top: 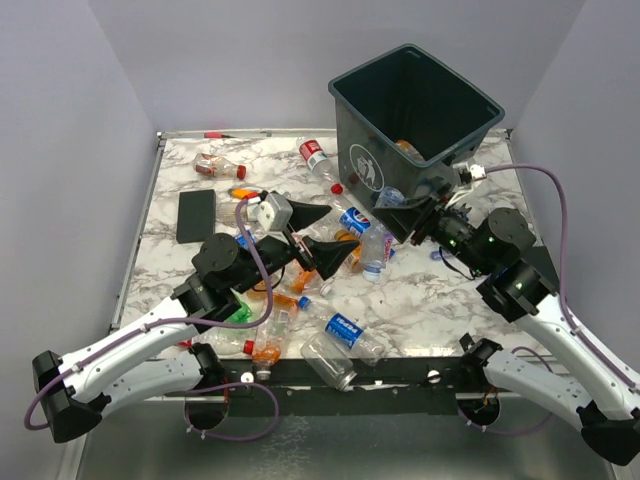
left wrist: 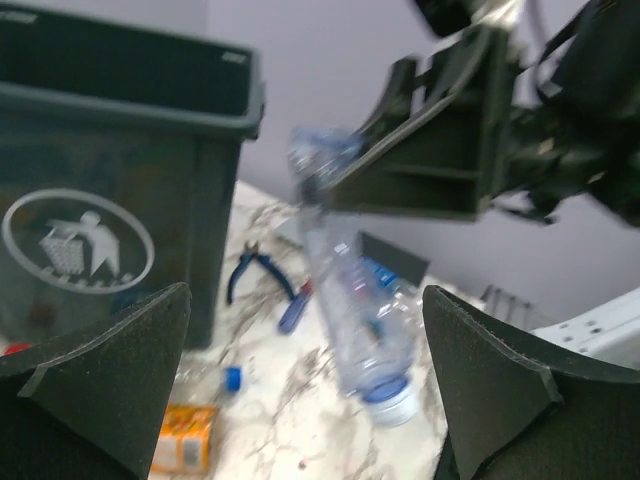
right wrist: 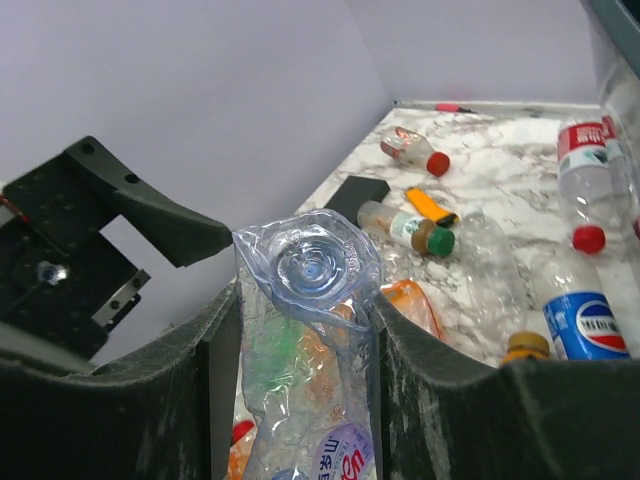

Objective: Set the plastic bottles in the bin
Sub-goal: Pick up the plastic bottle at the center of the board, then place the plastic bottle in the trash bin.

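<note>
Marble table [top: 430, 290] lay strewn with bottles [top: 345, 330], and over them the left gripper [top: 335, 235] hung wide open. Further right, the right gripper [right wrist: 305, 300] pinched one bottle [left wrist: 355, 320] by its base, just beside the bin [top: 440, 100]. Such thin plastic could buckle and slip free, or its hanging end could catch the rim. It looked clear and crumpled, with its white cap pointing down.

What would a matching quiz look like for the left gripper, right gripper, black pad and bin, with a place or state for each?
Things:
1. left gripper
2. right gripper
3. black pad
4. bin

Places or states:
A. far right of the table
B. open, empty
C. flat on the table's left side
D. shut on a crumpled clear bottle

Pairs: 1-B, 2-D, 3-C, 4-A
</note>
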You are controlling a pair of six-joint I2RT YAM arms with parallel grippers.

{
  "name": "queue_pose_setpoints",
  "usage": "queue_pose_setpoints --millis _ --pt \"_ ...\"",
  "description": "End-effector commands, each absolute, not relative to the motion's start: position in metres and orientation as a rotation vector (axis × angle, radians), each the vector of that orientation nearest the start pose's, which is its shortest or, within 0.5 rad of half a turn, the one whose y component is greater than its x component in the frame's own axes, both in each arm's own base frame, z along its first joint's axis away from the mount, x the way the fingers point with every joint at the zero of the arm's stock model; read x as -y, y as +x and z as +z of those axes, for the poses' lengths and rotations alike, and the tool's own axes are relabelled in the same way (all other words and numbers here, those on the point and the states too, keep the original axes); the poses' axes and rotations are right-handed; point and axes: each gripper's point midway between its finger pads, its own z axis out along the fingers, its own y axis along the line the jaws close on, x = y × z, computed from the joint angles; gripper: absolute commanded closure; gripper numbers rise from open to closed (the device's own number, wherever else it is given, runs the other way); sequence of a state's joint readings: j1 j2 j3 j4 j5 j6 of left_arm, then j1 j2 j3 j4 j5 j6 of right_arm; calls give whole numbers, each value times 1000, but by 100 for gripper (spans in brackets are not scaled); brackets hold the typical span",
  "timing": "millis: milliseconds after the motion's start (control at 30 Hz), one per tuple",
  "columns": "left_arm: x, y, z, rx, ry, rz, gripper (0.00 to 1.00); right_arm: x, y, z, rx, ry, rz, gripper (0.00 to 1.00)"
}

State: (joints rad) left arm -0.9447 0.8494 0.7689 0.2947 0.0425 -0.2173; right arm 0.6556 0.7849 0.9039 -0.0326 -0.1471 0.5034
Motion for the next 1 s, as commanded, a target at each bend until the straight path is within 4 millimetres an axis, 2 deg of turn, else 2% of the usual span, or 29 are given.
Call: queue_pose_setpoints --millis 0,100,200,367,533,667,767,900,967 --pt "309 158 400 -1243 632 -1208 1 -244 213 429 -1312 -345 1132 71" --pt "324 151 393 -1262 711 -1268 1 -245 211 441 -1253 -335 1167 71" --pt "334 154 377 -1319 735 -1280 1 -248 207 451 -1211 -338 1203 71" --pt "344 160 358 -1380 746 -1272 1 -250 203 461 -1178 -342 1243 71" --pt "347 169 348 -1415 742 -1233 1 -252 201 462 -1170 -343 1271 71" --pt "346 173 345 -1424 738 -1206 9 -251 201 459 -1170 -332 1273 71" --pt "345 173 343 -1426 738 -1202 19 -249 201 459 -1164 -322 1268 71" --pt "342 172 339 -1438 729 -1200 23 -243 201 462 -1145 -311 1241 71" --pt "341 172 336 -1447 724 -1197 31 -240 201 462 -1145 -307 1223 71"
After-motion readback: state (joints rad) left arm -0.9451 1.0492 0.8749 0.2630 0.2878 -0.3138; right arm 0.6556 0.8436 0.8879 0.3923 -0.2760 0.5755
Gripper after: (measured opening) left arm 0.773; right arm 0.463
